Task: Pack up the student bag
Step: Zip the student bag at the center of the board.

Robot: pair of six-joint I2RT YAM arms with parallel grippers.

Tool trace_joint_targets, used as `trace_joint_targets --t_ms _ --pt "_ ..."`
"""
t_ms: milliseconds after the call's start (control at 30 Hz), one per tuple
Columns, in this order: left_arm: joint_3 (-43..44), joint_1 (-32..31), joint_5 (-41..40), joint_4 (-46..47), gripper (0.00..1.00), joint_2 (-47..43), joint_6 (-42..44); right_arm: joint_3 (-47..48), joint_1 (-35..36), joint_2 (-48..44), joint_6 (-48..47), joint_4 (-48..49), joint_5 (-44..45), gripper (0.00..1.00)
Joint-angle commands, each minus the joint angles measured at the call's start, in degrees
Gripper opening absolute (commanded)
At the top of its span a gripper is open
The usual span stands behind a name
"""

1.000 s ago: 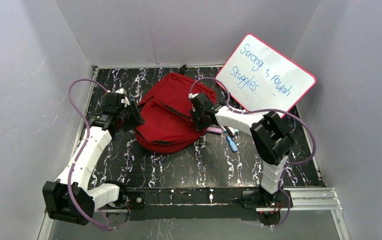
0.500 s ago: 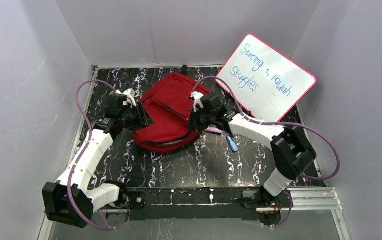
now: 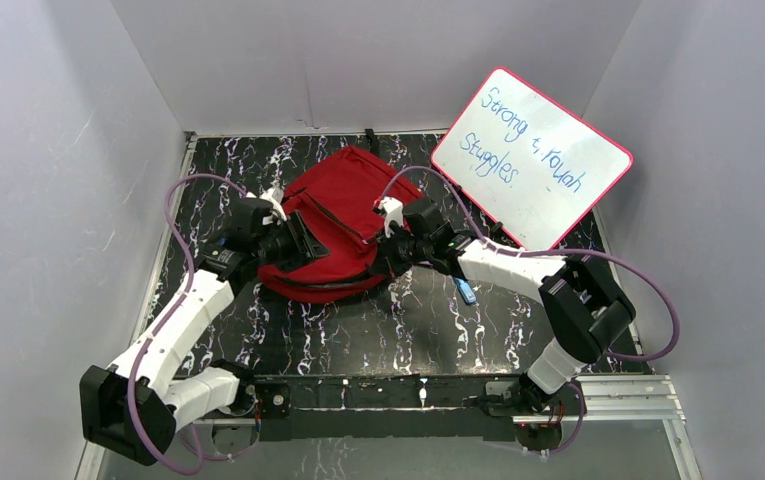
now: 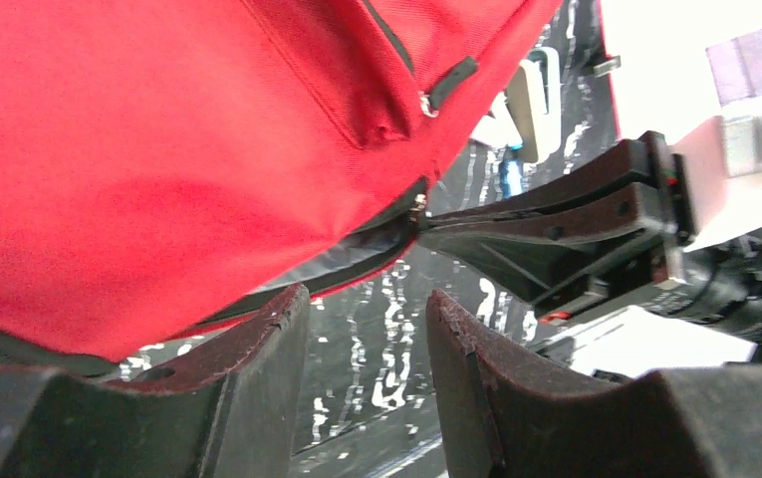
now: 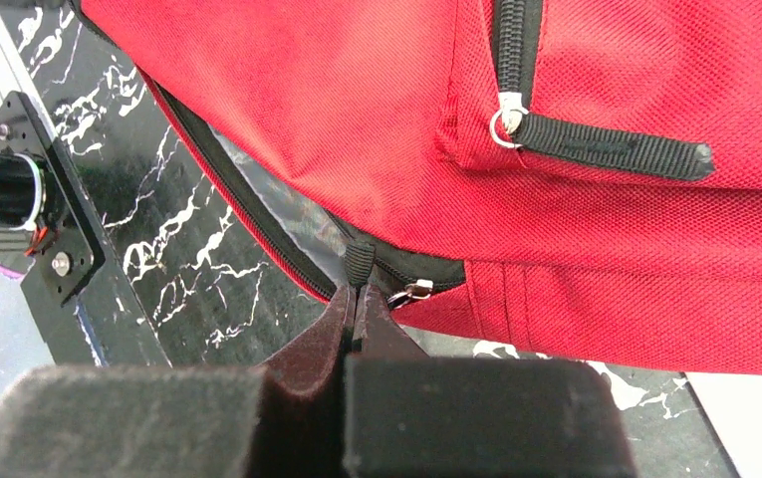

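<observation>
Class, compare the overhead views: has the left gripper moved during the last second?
Yes: the left gripper has shifted right, toward the whiteboard.

One student bag (image 3: 336, 205), one whiteboard (image 3: 543, 145) and, as far as can be made out, one small blue marker (image 3: 466, 290).

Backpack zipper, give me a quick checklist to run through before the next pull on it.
1. Grip: right claw shut on the zipper pull: ok.
2. Bracing: left claw open beside the red backpack, nothing between its fingers: not ok.
3. Main opening: only a narrow slit of grey lining shows: not ok.
4. Front pocket zipper closed: ok.
5. Something to pack: small blue item lies on the table near the red backpack: ok.
</observation>
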Motion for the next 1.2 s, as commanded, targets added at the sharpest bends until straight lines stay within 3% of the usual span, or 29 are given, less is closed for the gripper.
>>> trace_joint_targets --t_ms 0,200,567,1167 --pt "-1.58 -3.75 -2.84 5.48 0.45 -1.19 -14.75 -1.95 0.48 -3.50 1.07 6.15 -0.53 0.00" --pt "-3.26 -9.78 -6.09 9.72 0.45 3.83 -21.23 -3.68 0.48 -4.27 3.29 11.87 0.91 0.00" --pt "-5.08 -11.48 -9.62 15.94 0.45 8.20 -30.22 -5.03 0.51 -3.65 3.03 15.17 0.38 0.00" --pt "-3.50 -15.34 -12.00 20.29 0.44 15.36 -33.87 -4.87 0.50 -3.50 3.71 15.56 0.12 0.00"
